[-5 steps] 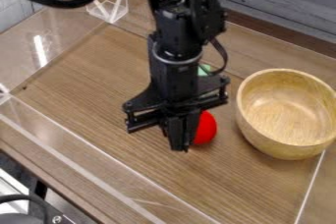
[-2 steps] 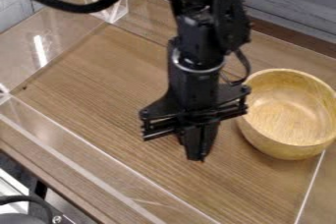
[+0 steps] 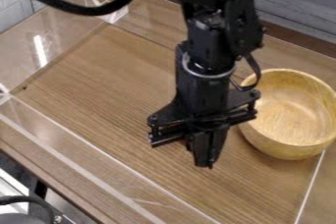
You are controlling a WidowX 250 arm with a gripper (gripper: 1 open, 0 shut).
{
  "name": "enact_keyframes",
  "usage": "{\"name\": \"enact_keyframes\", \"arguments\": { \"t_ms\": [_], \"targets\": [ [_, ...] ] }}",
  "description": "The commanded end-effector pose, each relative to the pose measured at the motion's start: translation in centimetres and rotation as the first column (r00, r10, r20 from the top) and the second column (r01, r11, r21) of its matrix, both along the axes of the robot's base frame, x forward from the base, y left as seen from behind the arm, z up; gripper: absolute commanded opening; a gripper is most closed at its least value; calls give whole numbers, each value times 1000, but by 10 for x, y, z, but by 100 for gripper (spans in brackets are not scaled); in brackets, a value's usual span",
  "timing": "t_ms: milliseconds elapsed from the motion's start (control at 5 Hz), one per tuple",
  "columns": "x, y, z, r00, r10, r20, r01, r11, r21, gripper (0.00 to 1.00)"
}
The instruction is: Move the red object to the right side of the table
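My gripper (image 3: 205,155) points straight down over the brown wood-grain table (image 3: 92,100), just left of the wooden bowl. Its dark fingers (image 3: 203,147) are pressed together into one narrow tip close to the tabletop, so it is shut. The red object is hidden: no red shows around or under the fingers, and the gripper's black body covers the spot behind them. I cannot tell whether the red object is held between the fingers.
A round light wooden bowl (image 3: 296,115) stands on the right, its rim almost touching the gripper's frame. Low clear acrylic walls (image 3: 33,120) border the table at the left and front. The black arm (image 3: 217,41) rises over the middle.
The arm and gripper have shifted right and toward the front, closer to the bowl. The red object, visible by the fingertips a second ago, is now out of sight.
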State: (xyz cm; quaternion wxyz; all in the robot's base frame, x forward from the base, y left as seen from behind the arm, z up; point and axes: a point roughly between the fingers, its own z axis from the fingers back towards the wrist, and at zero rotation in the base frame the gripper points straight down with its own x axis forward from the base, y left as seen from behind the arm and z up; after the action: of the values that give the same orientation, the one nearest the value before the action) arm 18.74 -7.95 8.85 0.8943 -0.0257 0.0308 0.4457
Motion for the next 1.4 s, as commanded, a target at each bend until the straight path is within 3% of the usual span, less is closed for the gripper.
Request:
{"name": "enact_keyframes", "arguments": {
  "t_ms": [0, 200, 600, 1200],
  "targets": [
    [17, 4, 16, 999, 41, 34, -41, 999, -16, 0],
    [26, 12, 22, 996, 88, 34, -87, 996, -21, 0],
    [35, -9, 12, 997, 72, 37, -71, 997, -30, 0],
    [32, -13, 8, 992, 120, 42, -119, 992, -43, 0]
  ]
}}
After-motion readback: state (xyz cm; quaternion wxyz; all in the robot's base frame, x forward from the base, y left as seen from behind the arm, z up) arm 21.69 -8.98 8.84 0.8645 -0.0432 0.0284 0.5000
